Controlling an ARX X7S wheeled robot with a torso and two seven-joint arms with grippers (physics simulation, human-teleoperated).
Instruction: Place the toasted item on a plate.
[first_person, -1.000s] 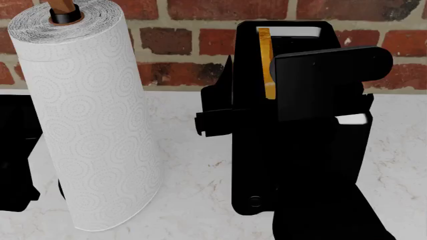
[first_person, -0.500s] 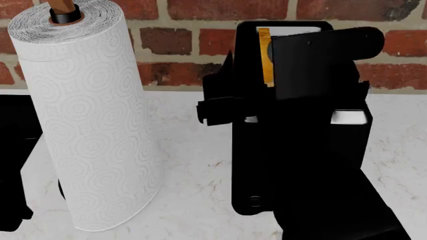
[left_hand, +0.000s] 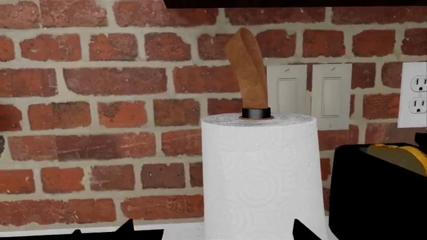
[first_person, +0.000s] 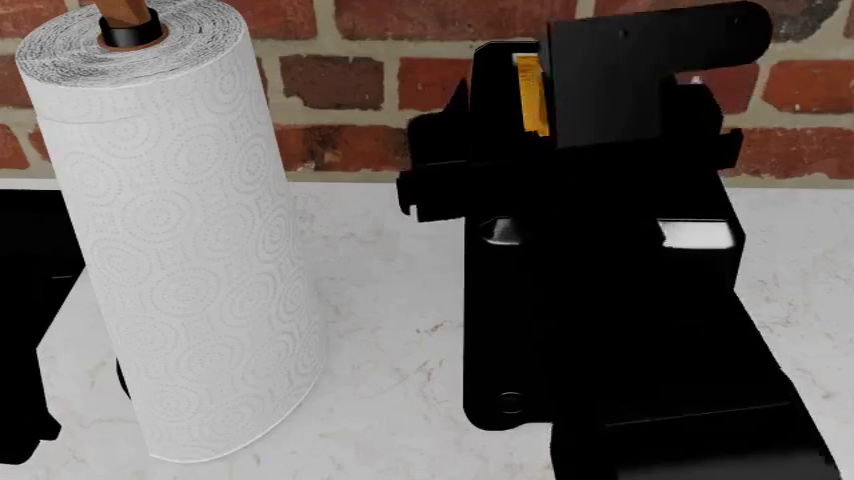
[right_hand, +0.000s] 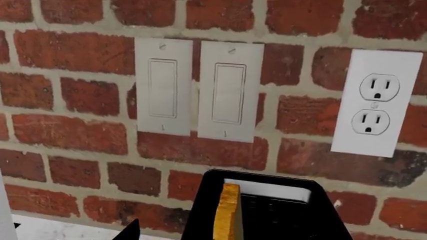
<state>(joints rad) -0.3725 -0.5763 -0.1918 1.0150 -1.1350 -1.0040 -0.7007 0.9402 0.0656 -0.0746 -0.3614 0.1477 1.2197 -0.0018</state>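
Observation:
The toasted item (first_person: 531, 97) is a thin orange-yellow slice standing upright in the slot of the black toaster (first_person: 507, 330). It also shows in the right wrist view (right_hand: 229, 212) and in the left wrist view (left_hand: 402, 156). My right gripper (first_person: 574, 150) hangs over the toaster's top with its jaws spread. In the right wrist view (right_hand: 213, 235) the slice stands between them, untouched. My left gripper (left_hand: 212, 232) is open and empty, facing the paper towel roll (left_hand: 259, 175). The plate is out of view.
The tall paper towel roll (first_person: 174, 240) stands on the marble counter (first_person: 387, 330) left of the toaster. A brick wall with two light switches (right_hand: 197, 90) and an outlet (right_hand: 375, 102) runs close behind. My left arm (first_person: 27, 330) is at the counter's left edge.
My right gripper has moved away from me toward the wall, over the toaster, and now covers more of the slice. The toaster and the roll have not moved.

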